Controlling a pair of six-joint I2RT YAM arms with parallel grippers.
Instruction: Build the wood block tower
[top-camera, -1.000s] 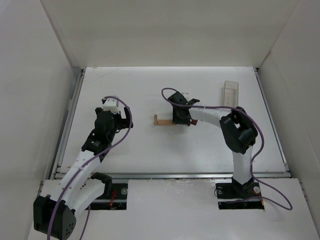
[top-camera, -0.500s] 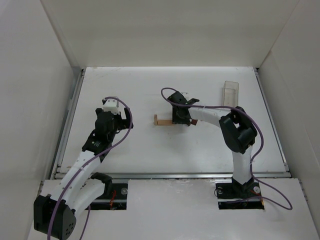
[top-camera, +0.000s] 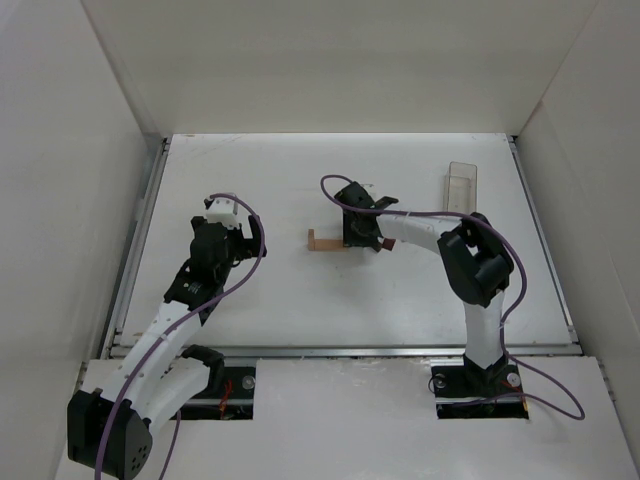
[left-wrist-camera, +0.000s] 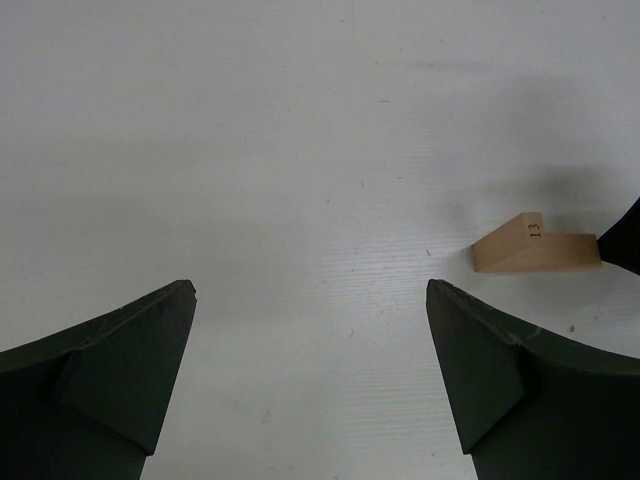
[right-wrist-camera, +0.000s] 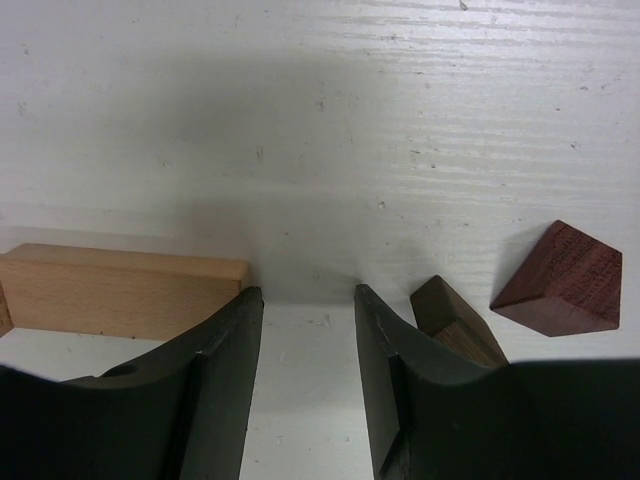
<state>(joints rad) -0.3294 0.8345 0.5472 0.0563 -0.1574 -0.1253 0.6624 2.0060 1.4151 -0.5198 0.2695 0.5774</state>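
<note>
We see the left gripper (top-camera: 222, 214) in the left half of the top view, well above the white table (top-camera: 300, 300). Its jaws are spread wide with nothing between them. In its wrist view the 2 dark fingers (left-wrist-camera: 120, 370) fill the lower corners, with bare surface between.

The right gripper (top-camera: 357, 234) sits just right of the frame's center, beside the light tan bar (top-camera: 325, 243). From the left wrist, that bar (left-wrist-camera: 535, 250) lies at the right edge and has 13 marked on its end.

In the right wrist view the right gripper (right-wrist-camera: 305, 295) has its jaws set narrow, with only white table showing in the gap. The tan bar (right-wrist-camera: 120, 290) lies outside the finger at lower left. A dark brown block (right-wrist-camera: 450, 315) lies against the other finger, and a reddish-brown roof-shaped piece (right-wrist-camera: 560, 280) lies near it at the right.

A clear plastic box (top-camera: 461, 185) stands at upper right, well apart.
</note>
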